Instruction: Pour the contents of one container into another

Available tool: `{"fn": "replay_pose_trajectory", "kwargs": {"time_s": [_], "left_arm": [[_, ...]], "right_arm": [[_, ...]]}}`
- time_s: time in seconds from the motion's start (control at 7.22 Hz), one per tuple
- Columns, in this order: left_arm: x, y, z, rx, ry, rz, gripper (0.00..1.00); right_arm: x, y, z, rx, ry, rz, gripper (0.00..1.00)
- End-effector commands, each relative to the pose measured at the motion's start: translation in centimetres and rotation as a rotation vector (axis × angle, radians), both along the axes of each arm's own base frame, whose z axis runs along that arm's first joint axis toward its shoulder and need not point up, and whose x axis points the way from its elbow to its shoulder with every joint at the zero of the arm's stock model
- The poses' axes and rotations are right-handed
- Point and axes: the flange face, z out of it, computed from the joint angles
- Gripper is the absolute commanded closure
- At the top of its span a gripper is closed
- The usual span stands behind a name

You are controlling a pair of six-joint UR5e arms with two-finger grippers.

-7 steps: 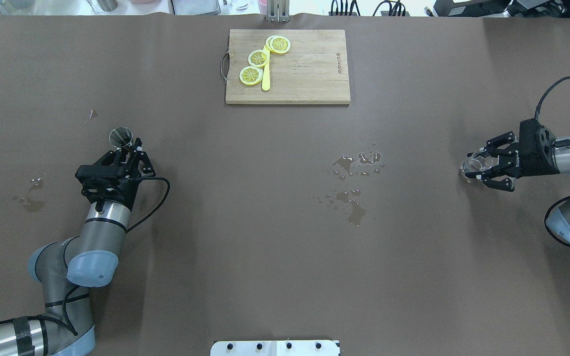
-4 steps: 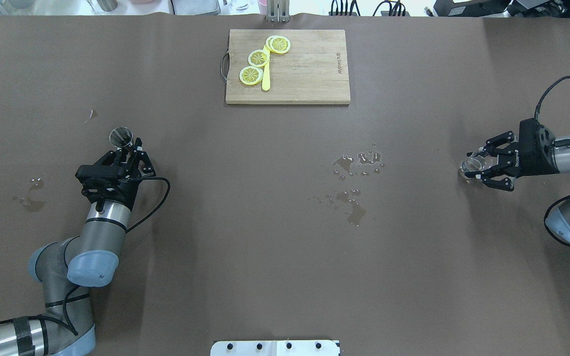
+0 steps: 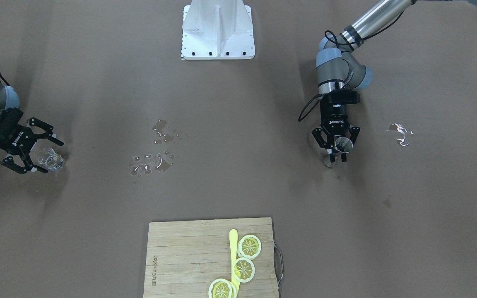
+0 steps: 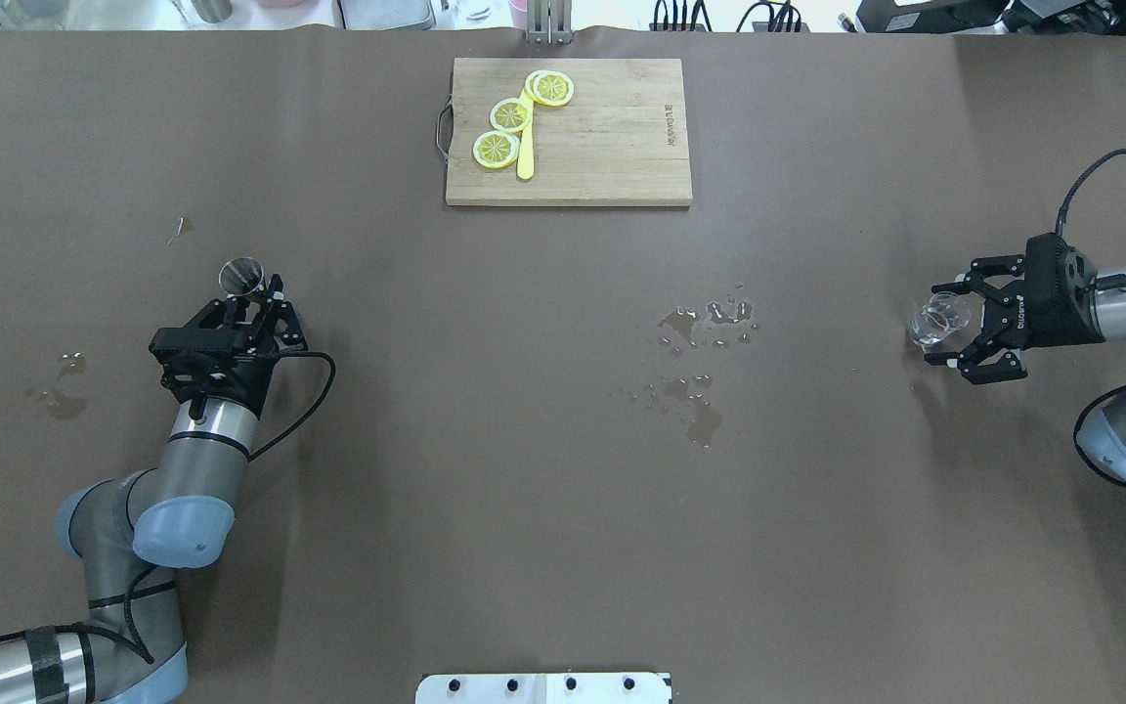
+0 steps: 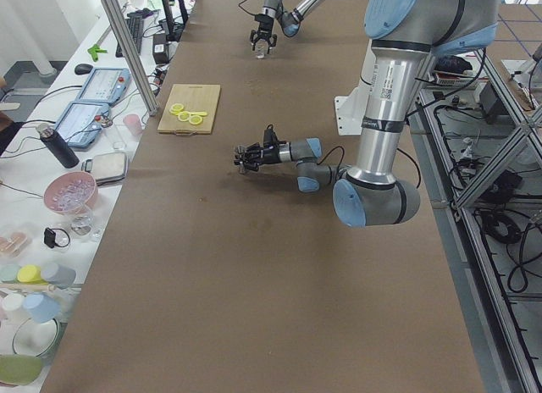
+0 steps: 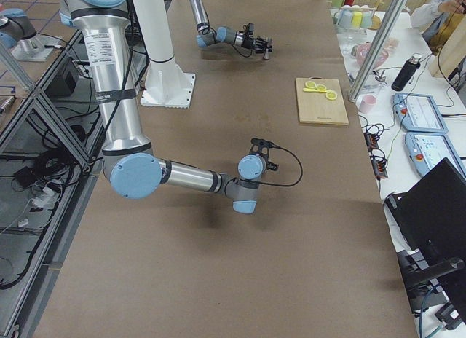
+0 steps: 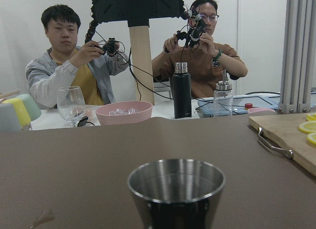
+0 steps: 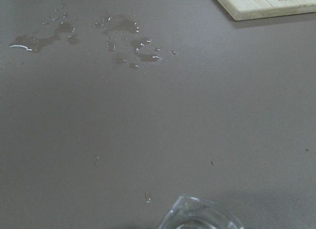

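The left gripper [image 4: 252, 295] is opening around the upright metal jigger [image 4: 241, 275] at the left of the table [image 4: 524, 440]. At the far right, the right gripper [image 4: 938, 326] has its fingers apart on either side of the glass [image 4: 932, 319].

ROBOTIQ stands on the left tool [image 3: 337, 154] and right tool [image 3: 47, 158]; the brand on the board [image 3: 189, 248] is illegible
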Motion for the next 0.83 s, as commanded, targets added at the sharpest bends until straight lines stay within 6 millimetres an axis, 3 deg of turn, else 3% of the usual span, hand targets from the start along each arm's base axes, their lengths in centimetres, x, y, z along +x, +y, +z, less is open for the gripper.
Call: {"fn": "replay_pose_trajectory", "kwargs": {"time_s": [0.0,0.14,0.28,0.42,0.69], "left_arm": [[0.0,0.0,0.4,-0.002,-0.008,0.001,0.5],[-0.1,0.0,0.2,-0.002,-0.004,0.0,0.41],[-0.1,0.0,0.3,-0.002,-0.004,0.0,0.16],[-0.3,-0.1,-0.1,0.003,0.011,-0.003,0.01],[-0.5,0.4,-1.0,0.023,0.019,-0.036,0.01]], "right_arm": [[0.1,0.1,0.0,0.002,-0.004,0.0,0.0],[0.1,0.1,0.0,0.0,-0.005,0.002,0.0],[0.2,0.0,-0.1,0.004,-0.009,0.004,0.0],[0.7,-0.3,-0.2,0.003,-0.01,0.012,0.0],[2.1,-1.0,-0.9,0.011,-0.019,0.027,0.0]]}}
